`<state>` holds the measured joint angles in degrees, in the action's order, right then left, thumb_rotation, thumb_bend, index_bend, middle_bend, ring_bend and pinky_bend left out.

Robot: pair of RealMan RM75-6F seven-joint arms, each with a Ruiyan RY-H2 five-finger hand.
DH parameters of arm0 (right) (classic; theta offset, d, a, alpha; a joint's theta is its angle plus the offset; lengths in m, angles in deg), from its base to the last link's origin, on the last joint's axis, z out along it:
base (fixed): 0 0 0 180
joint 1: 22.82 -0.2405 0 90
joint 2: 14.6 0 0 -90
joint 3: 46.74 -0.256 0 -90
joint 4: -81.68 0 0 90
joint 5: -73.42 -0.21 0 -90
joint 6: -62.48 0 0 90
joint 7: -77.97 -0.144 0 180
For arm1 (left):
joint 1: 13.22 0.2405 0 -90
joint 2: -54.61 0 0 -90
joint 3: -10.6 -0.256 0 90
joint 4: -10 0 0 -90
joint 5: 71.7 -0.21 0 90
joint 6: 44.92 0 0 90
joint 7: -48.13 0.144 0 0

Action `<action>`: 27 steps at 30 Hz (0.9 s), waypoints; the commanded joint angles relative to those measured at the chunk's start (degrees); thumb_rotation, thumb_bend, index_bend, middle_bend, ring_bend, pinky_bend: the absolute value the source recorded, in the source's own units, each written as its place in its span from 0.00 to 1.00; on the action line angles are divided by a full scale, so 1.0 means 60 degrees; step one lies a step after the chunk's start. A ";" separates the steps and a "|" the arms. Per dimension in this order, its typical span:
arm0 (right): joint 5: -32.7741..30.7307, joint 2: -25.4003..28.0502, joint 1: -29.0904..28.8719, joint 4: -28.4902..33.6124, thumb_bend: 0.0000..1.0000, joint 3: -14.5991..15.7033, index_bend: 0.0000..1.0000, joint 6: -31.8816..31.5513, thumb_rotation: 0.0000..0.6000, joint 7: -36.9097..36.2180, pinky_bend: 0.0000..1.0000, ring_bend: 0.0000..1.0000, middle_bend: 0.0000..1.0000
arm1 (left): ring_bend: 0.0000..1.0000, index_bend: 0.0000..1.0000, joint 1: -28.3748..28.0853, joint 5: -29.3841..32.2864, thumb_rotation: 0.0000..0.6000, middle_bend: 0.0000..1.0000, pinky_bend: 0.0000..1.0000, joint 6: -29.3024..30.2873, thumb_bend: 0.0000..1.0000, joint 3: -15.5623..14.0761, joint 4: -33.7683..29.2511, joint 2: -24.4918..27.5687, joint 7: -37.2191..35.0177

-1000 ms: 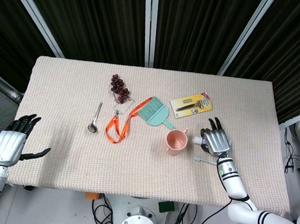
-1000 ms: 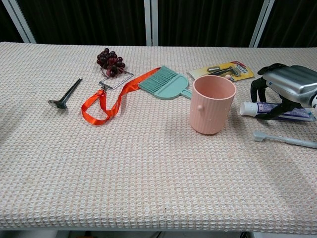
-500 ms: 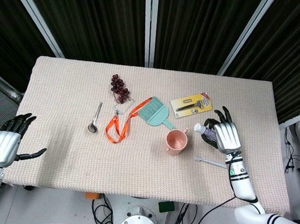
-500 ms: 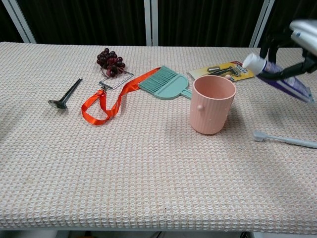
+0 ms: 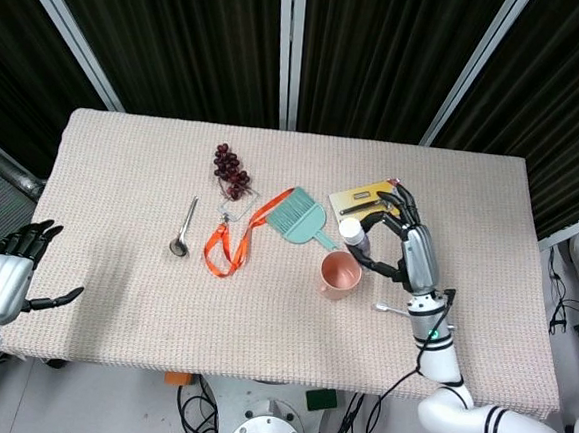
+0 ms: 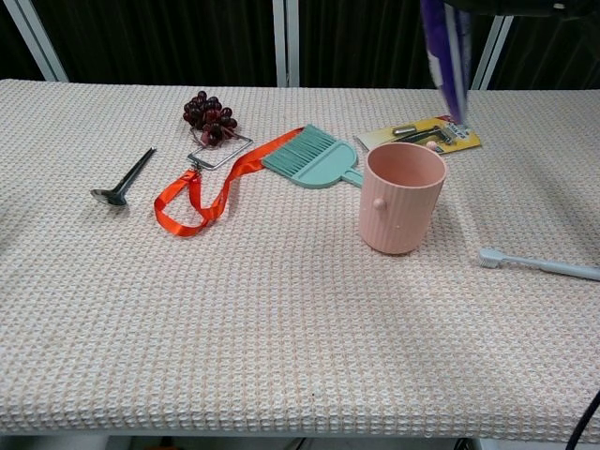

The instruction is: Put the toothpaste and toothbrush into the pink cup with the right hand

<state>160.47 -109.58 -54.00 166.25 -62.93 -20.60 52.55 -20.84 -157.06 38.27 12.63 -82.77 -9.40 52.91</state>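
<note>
The pink cup (image 5: pixel 338 274) (image 6: pixel 401 199) stands upright near the table's middle right. My right hand (image 5: pixel 404 250) grips the toothpaste tube (image 5: pixel 354 237) (image 6: pixel 446 56) and holds it in the air above the cup's far right side. The tube is nearly upright, white cap up and flat tail down. In the chest view only a dark sliver of that hand shows at the top edge. The toothbrush (image 5: pixel 394 309) (image 6: pixel 541 265) lies flat on the cloth to the right of the cup. My left hand (image 5: pixel 4 279) hovers with spread fingers, holding nothing, off the table's front left corner.
Behind the cup lie a teal hand brush (image 5: pixel 299 217) (image 6: pixel 314 157) and a yellow razor pack (image 5: pixel 367 199) (image 6: pixel 427 134). Further left are an orange lanyard (image 5: pixel 229 242), dark grapes (image 5: pixel 231 170) and a metal spoon (image 5: pixel 183 230).
My right hand lifted the toothpaste off the cloth, carried it left toward the cup and turned it upright, tail down. The left hand drifted slightly outward. The toothbrush stayed put.
</note>
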 commanded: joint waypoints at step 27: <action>0.0041 -0.2120 -0.0356 -0.3689 0.77 0.0921 0.76 0.0717 1.00 -0.1251 0.00 0.16 0.67 | 0.10 0.12 0.0015 0.0077 0.40 0.09 0.21 -0.0114 0.08 0.0015 0.0397 -0.0141 -0.0385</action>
<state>160.34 -121.91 -56.27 144.92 -57.99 -16.50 45.97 -20.77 -156.61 37.56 12.71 -80.37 -10.27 50.58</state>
